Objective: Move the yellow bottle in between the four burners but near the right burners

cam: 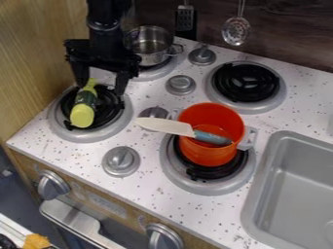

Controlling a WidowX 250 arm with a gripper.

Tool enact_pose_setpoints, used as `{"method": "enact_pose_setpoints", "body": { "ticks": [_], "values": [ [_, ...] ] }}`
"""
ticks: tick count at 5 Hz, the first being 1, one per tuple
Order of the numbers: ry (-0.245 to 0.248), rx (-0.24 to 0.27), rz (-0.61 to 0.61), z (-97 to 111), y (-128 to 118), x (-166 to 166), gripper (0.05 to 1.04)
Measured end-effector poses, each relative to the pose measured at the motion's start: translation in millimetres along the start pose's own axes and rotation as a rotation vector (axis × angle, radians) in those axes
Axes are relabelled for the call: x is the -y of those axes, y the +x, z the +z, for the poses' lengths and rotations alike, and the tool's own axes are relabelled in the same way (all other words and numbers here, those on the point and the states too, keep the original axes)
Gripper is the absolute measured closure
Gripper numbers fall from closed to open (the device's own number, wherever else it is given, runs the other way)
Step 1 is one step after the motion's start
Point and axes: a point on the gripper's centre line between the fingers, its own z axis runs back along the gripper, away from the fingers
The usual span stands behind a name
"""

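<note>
My gripper (101,88) hangs over the left front burner (126,114), its two fingers spread wide. On that burner's black coil lies the yellow bottle (83,115), with a dark label around its middle and its broad end toward the front. The narrow end of the bottle points back, close to the left finger. The two right burners are the back one (246,82) with a bare black coil and the front one (172,168) under an orange pot.
The orange pot (207,154) has a knife (166,126) with a blue handle across it. A metal pot (150,45) sits on the left back burner. Grey knobs (180,84) stand between the burners. The sink (296,180) is at the right, a wooden wall (39,58) at the left.
</note>
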Motion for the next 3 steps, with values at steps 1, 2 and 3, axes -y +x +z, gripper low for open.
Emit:
{"method": "enact_pose_setpoints", "body": {
  "ticks": [1,2,3],
  "values": [
    [-0.034,-0.036,0.107,-6,1,-13,0.085],
    [-0.105,-0.038,0.193,-28,-3,-26,0.085],
    [-0.099,-0.019,0.203,-37,-8,-28,0.085]
  ]
}}
